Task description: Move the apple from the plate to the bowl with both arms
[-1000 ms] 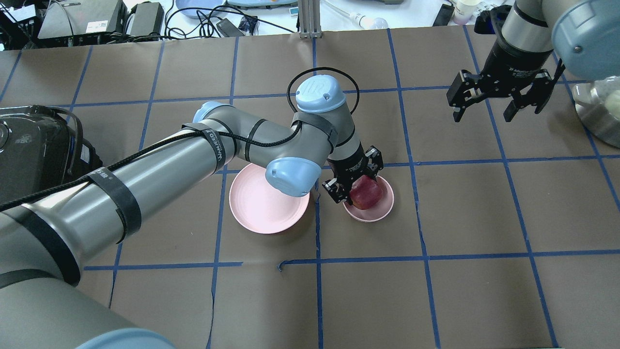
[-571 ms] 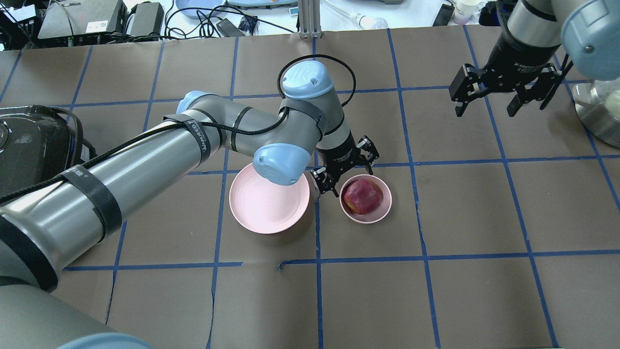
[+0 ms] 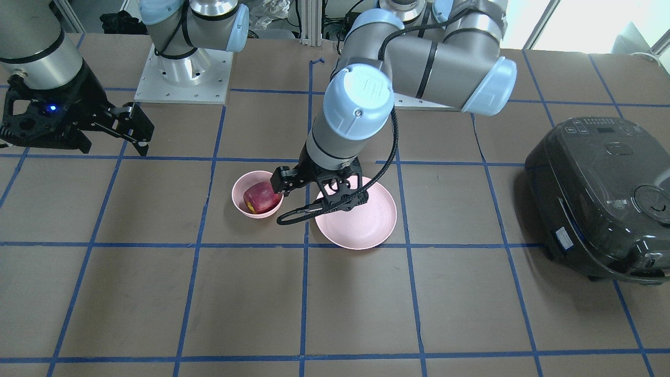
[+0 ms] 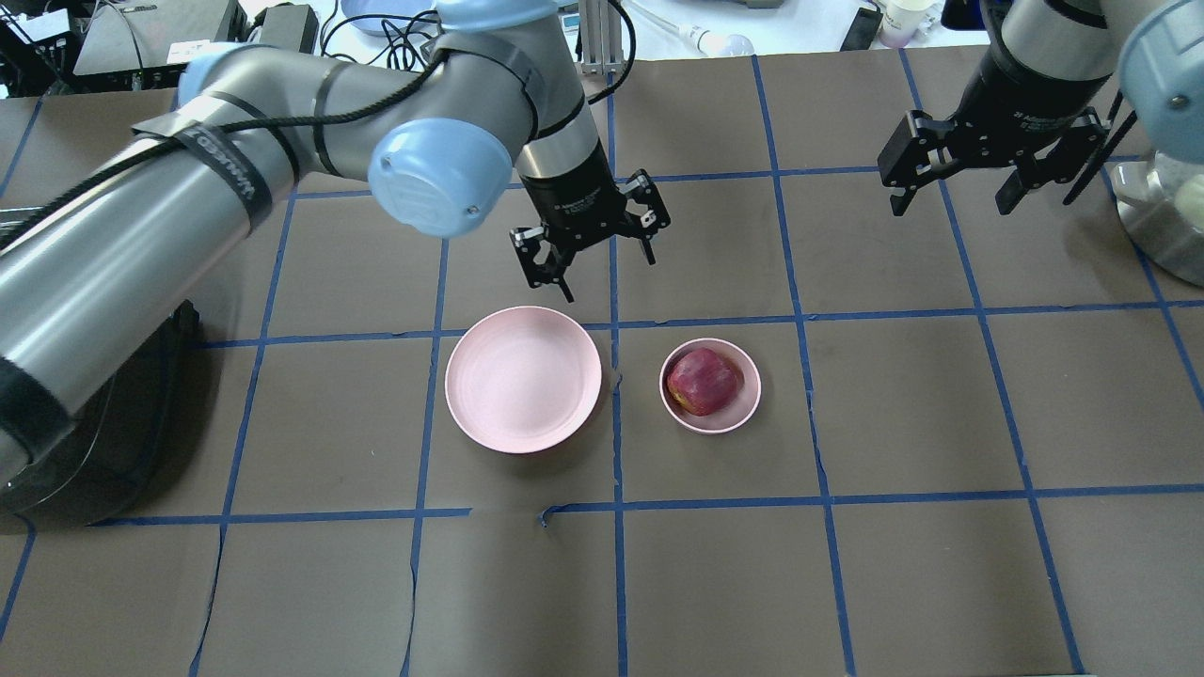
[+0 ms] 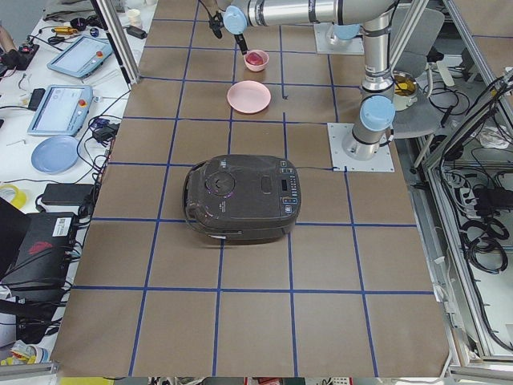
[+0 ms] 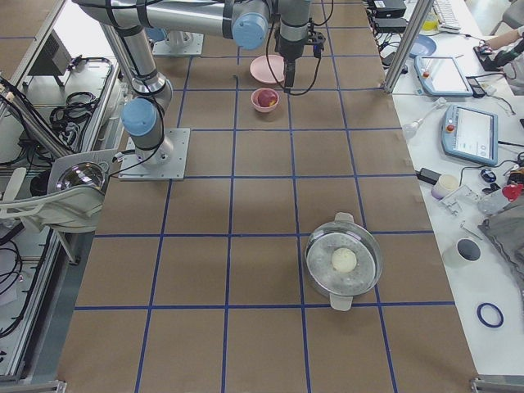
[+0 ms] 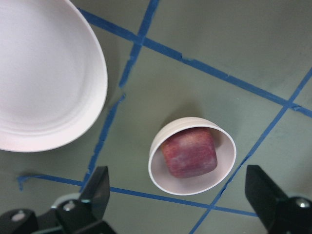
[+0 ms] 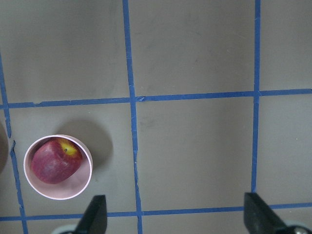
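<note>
The apple (image 4: 701, 381) lies in the small pink bowl (image 4: 720, 425), right of the bare pink plate (image 4: 522, 381). My left gripper (image 4: 609, 275) is open and empty, raised over the table just beyond the gap between plate and bowl. Its wrist view looks down on the apple (image 7: 189, 152), the bowl (image 7: 157, 146) and the plate (image 7: 44, 83). My right gripper (image 4: 950, 207) is open and empty, high at the far right. Its wrist view shows the apple (image 8: 53, 161) in the bowl (image 8: 84, 183). The front view shows the apple (image 3: 260, 199), bowl (image 3: 239, 201) and plate (image 3: 361, 225).
A black rice cooker (image 3: 602, 193) stands at my left end of the table. A steel pot (image 4: 1157, 226) with a glass lid stands at the right end. Cables and devices line the far edge beyond the brown, blue-taped table.
My left gripper let go of the apple in the bowl, rose and drew back toward the far side. My right gripper drifted slightly up and away.
</note>
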Robot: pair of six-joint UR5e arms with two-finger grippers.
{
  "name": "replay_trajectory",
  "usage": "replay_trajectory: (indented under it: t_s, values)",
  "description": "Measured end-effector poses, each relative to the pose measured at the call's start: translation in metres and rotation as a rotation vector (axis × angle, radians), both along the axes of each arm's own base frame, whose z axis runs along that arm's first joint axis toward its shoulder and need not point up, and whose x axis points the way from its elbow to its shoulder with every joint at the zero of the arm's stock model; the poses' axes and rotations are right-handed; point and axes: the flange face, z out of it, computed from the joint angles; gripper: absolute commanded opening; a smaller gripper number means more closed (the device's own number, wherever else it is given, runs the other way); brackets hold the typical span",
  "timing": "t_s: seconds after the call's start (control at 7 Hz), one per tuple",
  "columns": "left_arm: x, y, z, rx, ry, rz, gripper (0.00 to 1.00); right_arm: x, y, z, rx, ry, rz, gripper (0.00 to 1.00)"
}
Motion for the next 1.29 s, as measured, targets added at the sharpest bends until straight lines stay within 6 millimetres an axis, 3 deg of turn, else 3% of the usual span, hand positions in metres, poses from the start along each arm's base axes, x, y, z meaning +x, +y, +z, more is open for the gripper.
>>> replay_trajectory:
  t_s: [0.29,0.57,0.86,1.29]
  values:
    - [0.050,0.012,0.065,-0.094,-0.072,-0.193,1.00,0.027,0.010,0.008,-0.016,0.002,0.021,1.00]
    - [0.086,0.037,0.121,-0.201,-0.162,-0.328,1.00,0.039,0.018,0.017,-0.031,0.007,0.004,1.00]
    - [0.101,0.060,0.141,-0.227,-0.203,-0.359,1.00,0.041,0.027,0.026,-0.043,0.008,0.001,1.00]
    - [0.111,0.087,0.137,-0.224,-0.207,-0.374,1.00,0.041,0.029,0.024,-0.040,0.007,0.002,1.00]
